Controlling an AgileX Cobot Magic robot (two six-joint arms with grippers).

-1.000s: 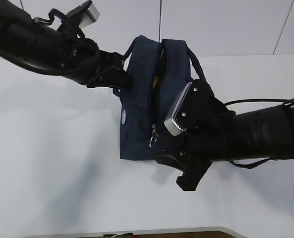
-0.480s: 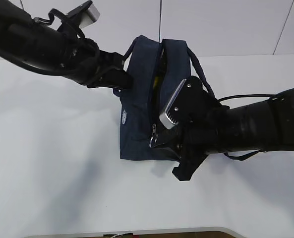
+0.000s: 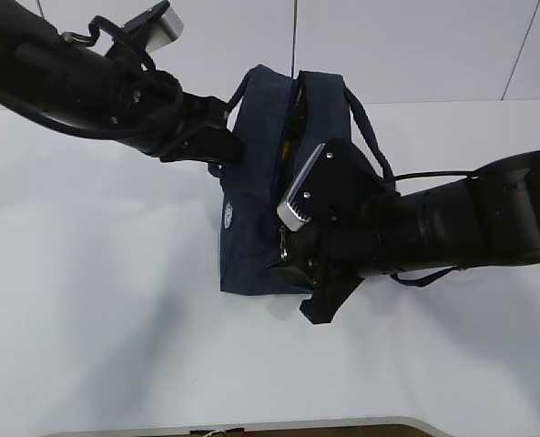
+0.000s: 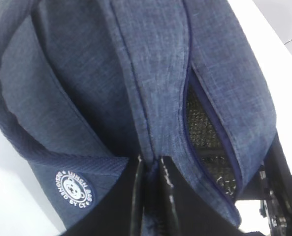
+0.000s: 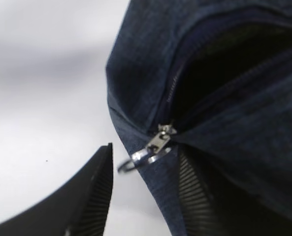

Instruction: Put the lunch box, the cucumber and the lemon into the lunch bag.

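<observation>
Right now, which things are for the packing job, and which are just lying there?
For the job:
- lunch bag, unzipped on top
- silver ring pull on its zipper
- something yellow inside, maybe the lemon
- left hand, pinching the bag's fabric
- right hand, open by the ring pull

Just lying about:
- nothing I can see, only the white table

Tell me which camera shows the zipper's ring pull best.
The right wrist view: the silver ring pull fills the middle of the frame, hanging from the slider between the open right pincer fingers. The exterior view shows only a small glint of it beside the right arm. The left wrist view shows the lunch bag fabric, but no pull.
</observation>
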